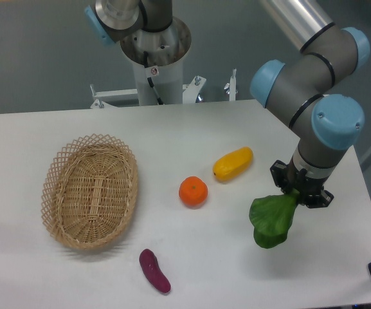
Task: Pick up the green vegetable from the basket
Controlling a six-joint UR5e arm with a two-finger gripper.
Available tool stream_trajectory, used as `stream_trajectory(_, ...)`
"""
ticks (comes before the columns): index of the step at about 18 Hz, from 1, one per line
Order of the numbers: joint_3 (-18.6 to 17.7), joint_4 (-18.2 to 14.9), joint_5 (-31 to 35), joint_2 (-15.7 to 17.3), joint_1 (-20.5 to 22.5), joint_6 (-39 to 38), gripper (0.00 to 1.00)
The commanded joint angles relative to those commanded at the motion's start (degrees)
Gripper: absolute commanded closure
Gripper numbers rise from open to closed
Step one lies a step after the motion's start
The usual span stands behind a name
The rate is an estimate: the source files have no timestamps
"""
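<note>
White and matte, the table (191,270) runs under a grey wall, with the arm's pedestal at 12 o'clock. At 9 o'clock sits the wicker basket (90,191), nothing in it; the orange (193,192) rests near the middle, the yellow oblong fruit (233,163) just up from it toward 1 o'clock, and the small purple eggplant-like piece (154,271) lies at 6 o'clock, below the basket's lower end. The green vegetable (272,220) is well apart from the basket, over at 4 o'clock, hanging leaf-down from the gripper (300,190), whose jaws are closed narrowly on the stalk end; the pale stalk itself is hidden between them. The lowest leaf edge hangs clear of the table. It looks like a light toy, likely hollow plastic or foam, with broad leaves that seem thin and apt to bend or slip if pinched, so the firmer, thicker stalk end is the sensible place to hold, as it is held now. Its smooth surface could let it twist in a loose grip, so a steady squeeze seems wise. Judged from this layout, the pick from the basket appears done.
</note>
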Motion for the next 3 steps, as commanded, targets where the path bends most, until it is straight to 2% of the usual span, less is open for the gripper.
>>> stream_trajectory(3,-0.09,0.17,0.0,0.0,0.0,-0.09,0.74)
